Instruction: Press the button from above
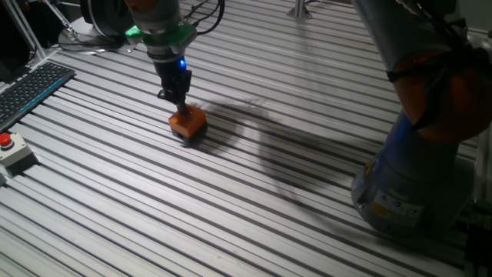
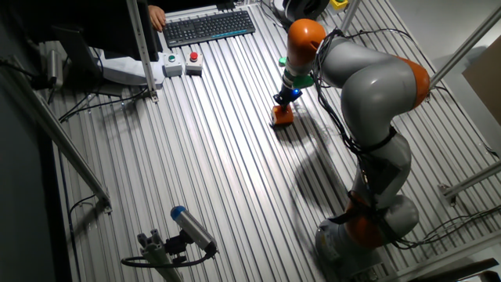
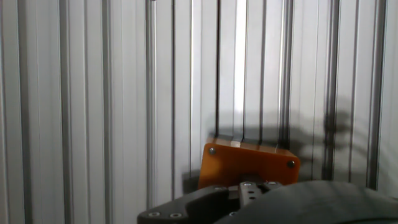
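slotted aluminium table (image 1: 254, 192), ribs running diagonally across one fixed view and lengthwise in the hand view (image 3: 93, 93). black keyboard (image 1: 31, 86) at the table's left edge; in the other fixed view the same keyboard (image 2: 208, 27) lies at the far end. red button on a grey-white box (image 1: 11, 149) near the left edge, below the keyboard. in the other fixed view this box (image 2: 193, 63) sits just beside a second grey box with a green button (image 2: 172, 64), both near an upright metal post (image 2: 143, 47). a blue-tipped cylindrical device on a bracket (image 2: 184, 235) lies at the near end, well apart from the boxes.
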